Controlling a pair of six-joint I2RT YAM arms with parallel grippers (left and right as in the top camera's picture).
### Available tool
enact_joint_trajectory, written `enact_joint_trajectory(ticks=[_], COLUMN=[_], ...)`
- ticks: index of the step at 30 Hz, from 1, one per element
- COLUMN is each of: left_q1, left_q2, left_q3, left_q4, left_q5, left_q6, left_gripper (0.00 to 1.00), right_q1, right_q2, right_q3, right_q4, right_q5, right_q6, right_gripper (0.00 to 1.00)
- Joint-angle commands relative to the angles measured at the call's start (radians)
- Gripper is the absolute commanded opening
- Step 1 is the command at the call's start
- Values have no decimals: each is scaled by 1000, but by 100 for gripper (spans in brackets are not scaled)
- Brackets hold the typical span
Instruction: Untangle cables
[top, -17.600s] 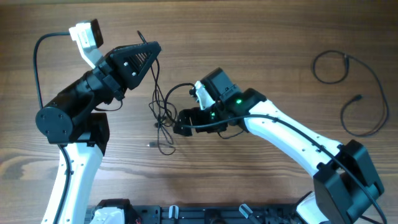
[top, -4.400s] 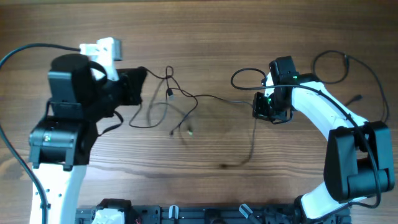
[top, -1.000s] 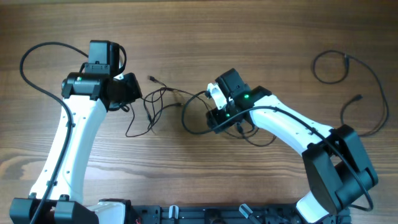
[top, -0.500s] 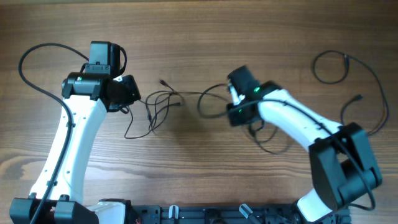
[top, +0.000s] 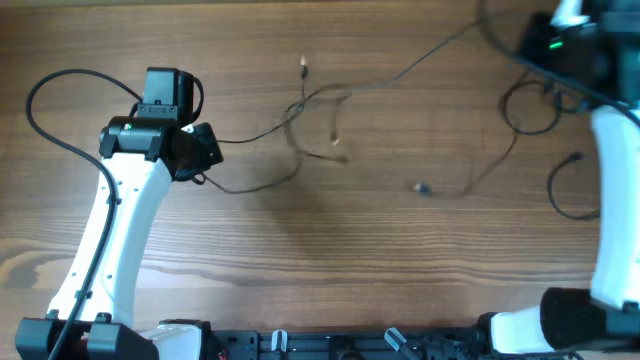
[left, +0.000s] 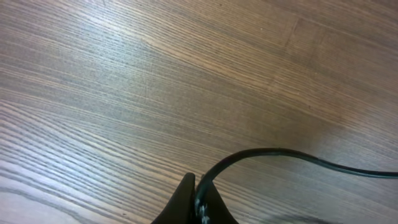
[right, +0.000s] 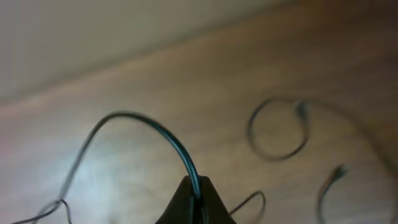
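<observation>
Overhead shows the cables (top: 296, 115) drawn out across the worktop (top: 300, 260), with a loose snarl left of centre. Left pincer (left: 198, 199) and right pincer (right: 193, 194) each clamp a strand, well apart. This looks like the pulling-apart step; the next move calls for teasing that snarl open.

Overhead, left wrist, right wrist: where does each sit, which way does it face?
Overhead: above the table, looking straight down; left arm, right arm and the cables show.
Left wrist: on the left arm, facing down at wood; left gripper shut on a cable.
Right wrist: raised, angled across the table; right gripper shut on a cable.
Shared: overhead and right wrist both show the looped cable at right.
</observation>
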Motion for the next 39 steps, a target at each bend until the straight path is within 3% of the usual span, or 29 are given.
enact_joint_trajectory(ticks=[1,8,12,19,24,28,35,37,39], left_q1=[4,5,36,176,239,213,90,47,6], left_q2=[5,5,5,5,5,5,5,5,5], left_q3=[6,6,6,6,6,6,6,6,6], left_q4=[-2,-21,-47,-57,-51,-25,46,61,77], left_q5=[-23,-164,-284,-289,-82,147,367,372,372], left_q6=[-10,-11,-105,-219,-271,-258,-60,-29,-26], left_gripper=[4,4,4,4,4,4,4,4,4], right_q1=[-87,-265,-341,-431,-447,-447,-447,-447,-447], right_q2=[-5,-13,-13,-13,-13,-10,26,37,48], right_q3=[85,94,93,93,93,85,80,73,70], right_q4=[13,94,156,225,244,150,-64,-87,-90], right_q5=[9,-161,-319,-424,-465,-443,-142,-180,-371], right_q6=[45,177,195,296,268,118,105,97,-55], right_gripper=[4,4,4,4,4,4,4,4,4])
